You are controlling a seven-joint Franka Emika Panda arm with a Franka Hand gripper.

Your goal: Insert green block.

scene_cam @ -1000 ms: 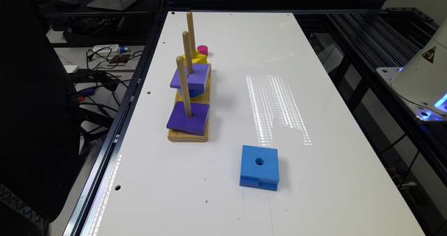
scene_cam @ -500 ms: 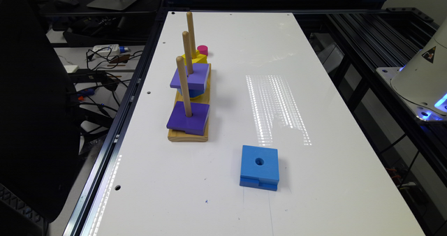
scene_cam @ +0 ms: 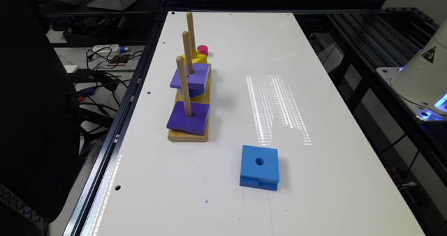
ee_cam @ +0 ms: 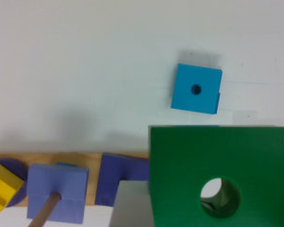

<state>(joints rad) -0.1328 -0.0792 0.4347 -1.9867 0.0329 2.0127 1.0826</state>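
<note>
Green block (ee_cam: 220, 177) close under the wrist camera, high above the table over the near end of the wooden peg base (scene_cam: 188, 133), broad face level and hole axis vertical, no long axis to speak of. Probably light, stiff, faintly grippy foam or wood; best held by opposite flat edges. Gripper state: cannot tell, though presumably carrying it.

Green block (ee_cam: 189, 161) sits close under my wrist camera — a square slab, flat face toward the lens, dark green across the visible surface. Round hole through it, off toward one corner of what I can see; pale surface shows through the hole. Its edges run roughly square to the frame. It looms large — partly cut off by the picture's edge.
</note>
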